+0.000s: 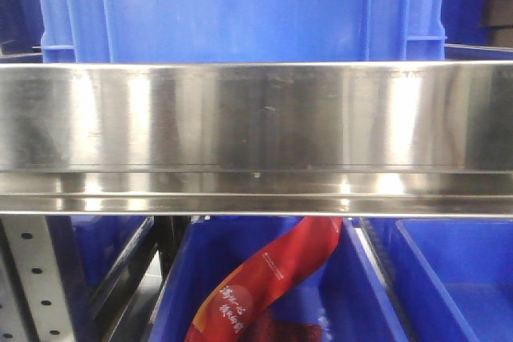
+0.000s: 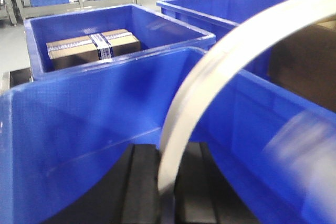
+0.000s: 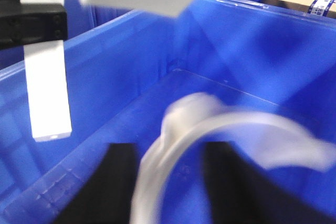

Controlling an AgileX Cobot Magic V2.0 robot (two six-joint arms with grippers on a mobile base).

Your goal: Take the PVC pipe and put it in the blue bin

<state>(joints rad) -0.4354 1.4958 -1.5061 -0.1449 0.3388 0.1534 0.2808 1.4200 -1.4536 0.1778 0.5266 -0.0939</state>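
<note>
Left gripper [image 2: 168, 153] is clenched on the white curved plastic PVC pipe [image 2: 220, 61], black jaws pressing both faces; the pipe arcs up and right above the open blue plastic bin [image 2: 79, 129]; right gripper [image 3: 170, 156] stands spread, a blurred second white curved piece [image 3: 210, 121] between its jaws; a taped brown cardboard box [image 2: 92, 48] lies in the neighbouring blue crate [image 2: 37, 32].

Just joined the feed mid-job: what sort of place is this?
Probably a warehouse or factory stockroom: rows of big blue plastic bins, a taped cardboard box in one, steel shelving.
</note>
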